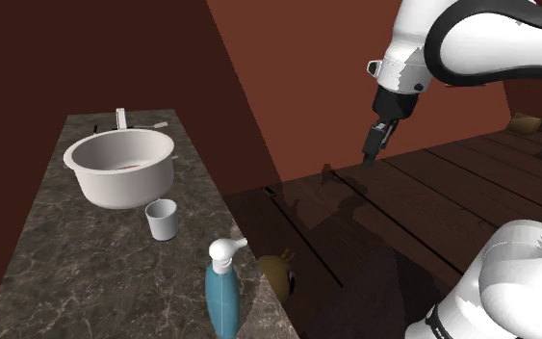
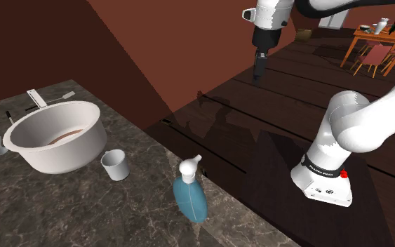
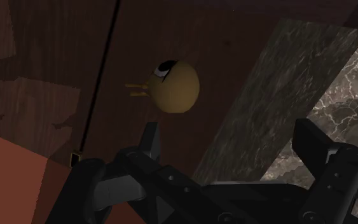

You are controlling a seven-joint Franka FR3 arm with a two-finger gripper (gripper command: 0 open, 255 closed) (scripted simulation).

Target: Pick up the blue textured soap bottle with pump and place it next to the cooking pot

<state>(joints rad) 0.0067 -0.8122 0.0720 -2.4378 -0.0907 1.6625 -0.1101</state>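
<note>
- My gripper (image 1: 369, 154) hangs in the upper right of the shoulder view, pointing down over the dark wooden floor (image 1: 471, 183) and well apart from the tabletop (image 1: 76, 260).
- In the wrist view, I see the two black fingers (image 3: 149, 143) spread apart with nothing between them; the gripper holds nothing.
- The blue soap bottle (image 1: 223, 297) with its white pump stands upright at the lower middle of the shoulder view, on the dark marbled tabletop and close to its edge on the floor side.
- In the second exterior view, the same bottle sits at the lower middle, and the gripper is far above it at the upper right.
- The white cooking pot (image 1: 115, 178) rests on the tabletop at the shoulder view's upper left, well apart from the bottle.
- A small white cup (image 1: 163, 221) stands between the pot and the bottle, just beside the pot.
- A yellow round object (image 1: 278, 268) with a dark spot lies on the floor just beside the tabletop's edge, to the right of the bottle; in the wrist view it shows beyond the fingers.
- The arm's white base (image 2: 322, 175) sits on a dark raised stand at the second exterior view's lower right.
</note>
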